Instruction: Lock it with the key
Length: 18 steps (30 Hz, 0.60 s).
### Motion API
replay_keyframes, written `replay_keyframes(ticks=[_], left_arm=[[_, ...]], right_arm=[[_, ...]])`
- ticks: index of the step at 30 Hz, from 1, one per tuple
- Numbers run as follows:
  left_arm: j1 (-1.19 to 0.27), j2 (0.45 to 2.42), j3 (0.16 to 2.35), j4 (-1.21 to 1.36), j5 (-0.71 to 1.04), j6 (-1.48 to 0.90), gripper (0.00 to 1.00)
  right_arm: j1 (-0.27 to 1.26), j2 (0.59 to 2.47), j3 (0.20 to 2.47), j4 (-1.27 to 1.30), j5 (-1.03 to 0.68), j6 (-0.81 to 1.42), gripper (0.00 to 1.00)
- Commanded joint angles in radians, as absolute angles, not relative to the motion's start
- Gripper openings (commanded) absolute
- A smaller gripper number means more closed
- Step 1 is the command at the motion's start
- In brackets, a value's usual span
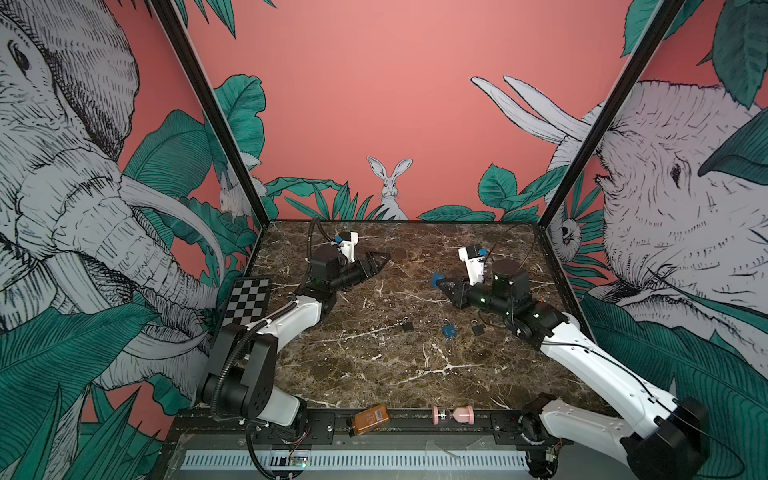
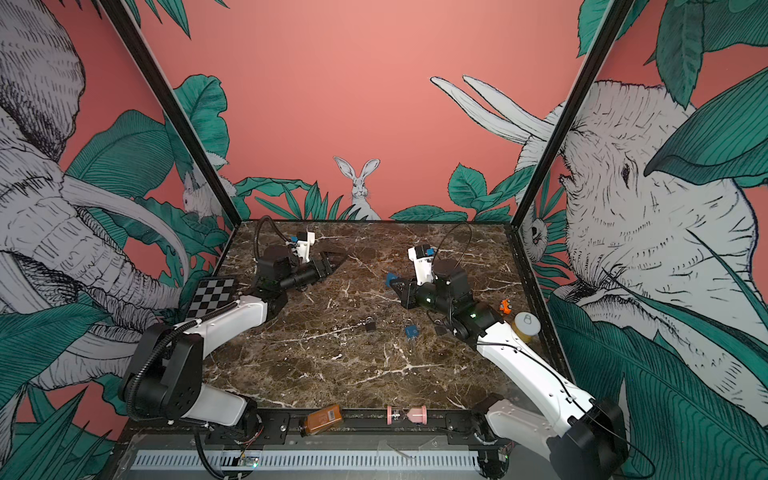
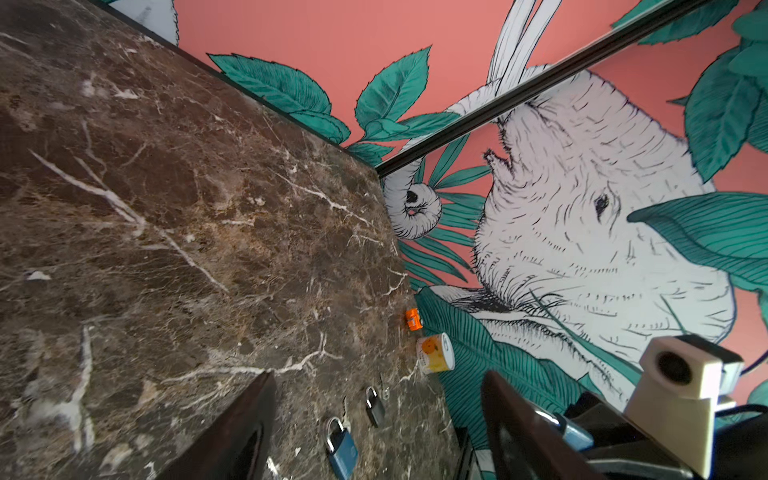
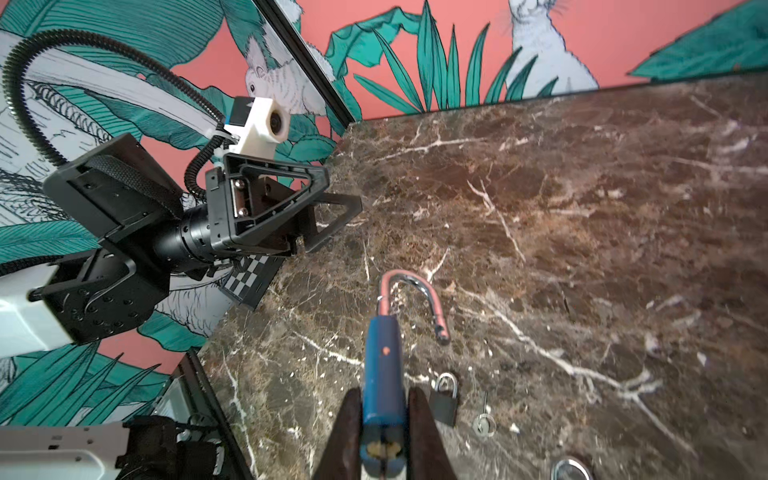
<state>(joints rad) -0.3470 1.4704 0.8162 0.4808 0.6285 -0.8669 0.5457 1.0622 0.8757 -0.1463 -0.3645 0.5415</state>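
Note:
My right gripper is shut on the body of a blue padlock, held above the marble table. The padlock's shackle stands swung open, and its keyhole end faces the right wrist camera with no key in it. In both top views that padlock points toward my left gripper, which hangs open and empty a short way off. Below on the table lie a second blue padlock with a key beside it. A dark padlock has a ringed key next to it.
Another dark padlock lies left of the table's blue one. A checkerboard card sits at the left edge. An orange toy car and a jar stand at the right wall. An amber bottle and a pink hourglass lie on the front rail.

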Motion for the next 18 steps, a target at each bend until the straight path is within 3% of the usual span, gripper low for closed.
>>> replay_keyframes(ticks=[1,7,12,18], left_arm=[[-0.347,1.438,0.821,0.377,0.651,-0.750,0.77],[-0.360,1.394,0.795,0.367,0.697,-0.676,0.77],[-0.408,1.379,0.796,0.437,0.789,-0.611,0.77],[-0.463,1.423,0.818,0.467,0.846,-0.602,0.67]], right_arm=[[0.520,1.018,0.859,-0.247,-0.402,0.622,0.00],[0.464,1.028,0.825,-0.275,-0.597,0.715,0.00],[0.424,1.070,0.725,0.028,-0.828,0.967,0.00],[0.420,1.095,0.683,0.198,-0.876,1.077,0.00]])
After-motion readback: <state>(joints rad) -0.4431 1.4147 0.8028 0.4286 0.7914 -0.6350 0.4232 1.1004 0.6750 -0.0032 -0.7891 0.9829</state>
